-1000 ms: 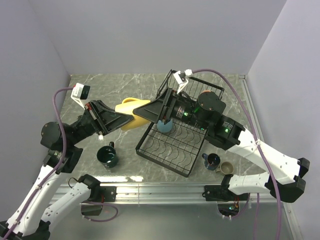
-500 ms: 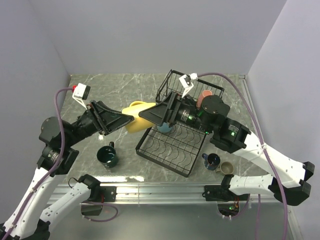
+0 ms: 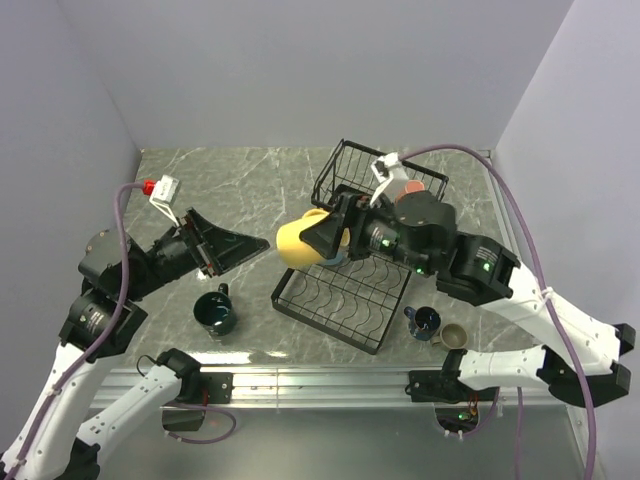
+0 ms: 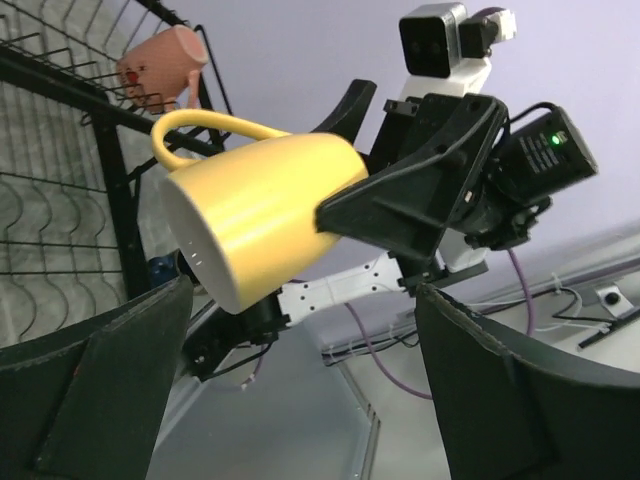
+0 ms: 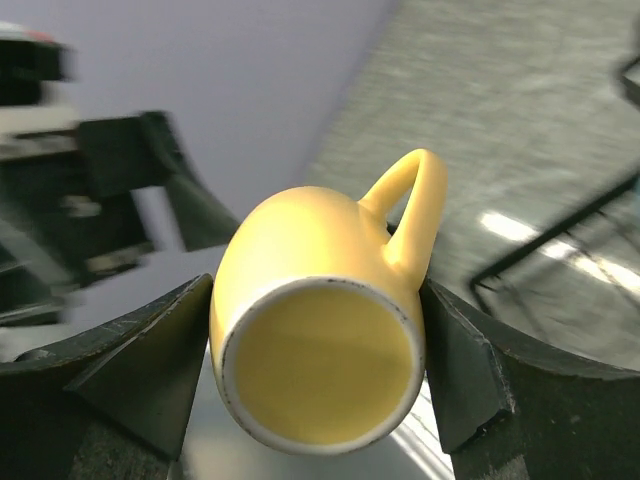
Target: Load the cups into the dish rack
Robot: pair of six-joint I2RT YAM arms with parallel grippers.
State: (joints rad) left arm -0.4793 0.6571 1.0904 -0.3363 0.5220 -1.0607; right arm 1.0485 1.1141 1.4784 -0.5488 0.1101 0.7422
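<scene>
The yellow cup (image 3: 297, 240) is up in the air, lying on its side, just off the 9 o'clock edge of the rack (image 3: 345, 300). The right end effector (image 3: 318, 240) is clamped on it, one finger on each side near the base, with the handle pointing toward 12 o'clock. The left end effector (image 3: 245, 245) sits at the cup's 9 o'clock with its fingers spread wide and nothing in them. A pink cup (image 4: 160, 65) is already in the raised basket at the rack's 12 o'clock end. A bit of blue cup (image 3: 337, 258) shows under the right arm, and it looks to be in the flat tray. On the tabletop (image 3: 240, 180), a green cup (image 3: 215, 312) stands at the rack's 8 o'clock. A navy cup (image 3: 423, 322) and a beige cup (image 3: 453, 336) stand side by side at its 4 o'clock. So I think two cups are loaded, one is on its way, and three are left to pick up.
</scene>
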